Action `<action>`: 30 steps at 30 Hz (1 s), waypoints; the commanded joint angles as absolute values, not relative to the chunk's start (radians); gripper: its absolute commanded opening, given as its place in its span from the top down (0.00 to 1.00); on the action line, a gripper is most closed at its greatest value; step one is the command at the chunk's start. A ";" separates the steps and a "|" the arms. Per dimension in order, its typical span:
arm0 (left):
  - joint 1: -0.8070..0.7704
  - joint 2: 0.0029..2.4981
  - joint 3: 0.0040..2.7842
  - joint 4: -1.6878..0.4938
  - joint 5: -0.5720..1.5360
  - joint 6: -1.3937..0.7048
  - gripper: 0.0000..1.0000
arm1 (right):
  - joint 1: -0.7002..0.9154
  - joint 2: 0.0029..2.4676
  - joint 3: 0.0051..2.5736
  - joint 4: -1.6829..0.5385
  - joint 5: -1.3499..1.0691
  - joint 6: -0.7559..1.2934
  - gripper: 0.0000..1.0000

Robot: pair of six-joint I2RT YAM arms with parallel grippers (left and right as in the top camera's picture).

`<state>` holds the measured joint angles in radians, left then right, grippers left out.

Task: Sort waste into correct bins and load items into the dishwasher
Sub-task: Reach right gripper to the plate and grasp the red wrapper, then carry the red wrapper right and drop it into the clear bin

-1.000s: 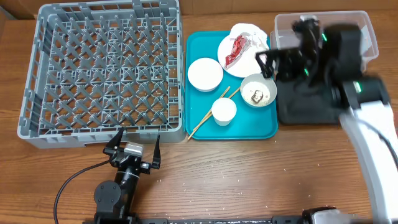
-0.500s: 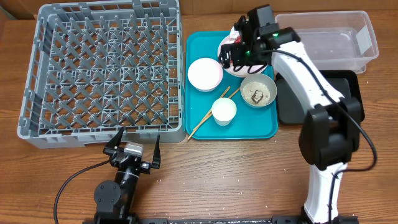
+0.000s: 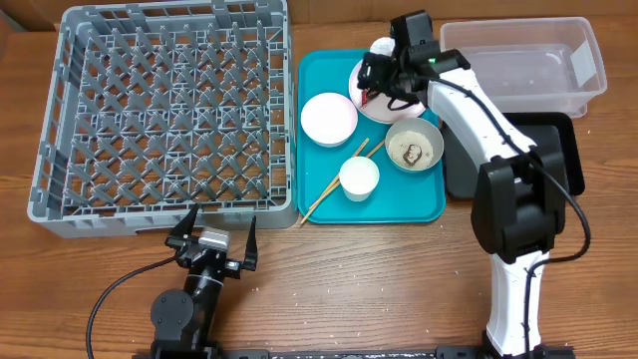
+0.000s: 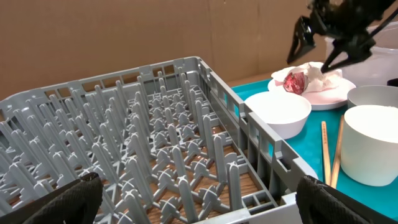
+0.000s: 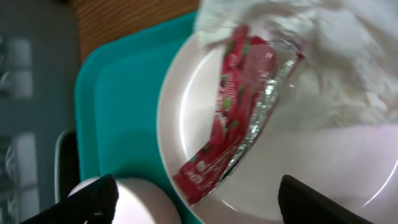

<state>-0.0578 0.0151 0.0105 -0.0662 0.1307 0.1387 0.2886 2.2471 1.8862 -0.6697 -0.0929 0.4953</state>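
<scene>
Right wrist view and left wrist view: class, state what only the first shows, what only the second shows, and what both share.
Only the right wrist view: the silver foil lining of the red wrapper, seen close from above. Only the left wrist view: the chopsticks, the small cup, the pegs of the dish rack in sharp detail, and the right gripper open above the plate. Both: plate, wrapper, crumpled napkin and teal tray.

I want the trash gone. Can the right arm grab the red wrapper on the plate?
Probably yes. The right gripper hovers open just above the red wrapper, which lies mostly bare on the plate beside the napkin.
</scene>
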 commanded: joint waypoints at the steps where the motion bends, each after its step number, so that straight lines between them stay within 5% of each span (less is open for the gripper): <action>1: -0.052 0.005 0.005 -0.066 0.123 0.150 0.00 | 0.299 2.287 1.904 -0.641 -0.011 0.634 0.24; 13: -0.052 0.005 0.005 -0.066 0.123 0.150 0.00 | 0.336 2.367 1.903 -0.614 0.036 0.633 0.46; 24: -0.052 0.005 0.005 -0.066 0.123 0.150 0.00 | 0.339 2.384 1.913 -0.629 0.009 0.633 0.96; 30: -0.052 0.005 0.005 -0.066 0.123 0.150 0.00 | 0.339 2.327 2.012 -0.716 -0.001 0.601 0.96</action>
<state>-0.0578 0.0147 0.0105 -0.0662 0.1307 0.1387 0.3355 2.3817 1.9297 -0.6956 0.0036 0.6292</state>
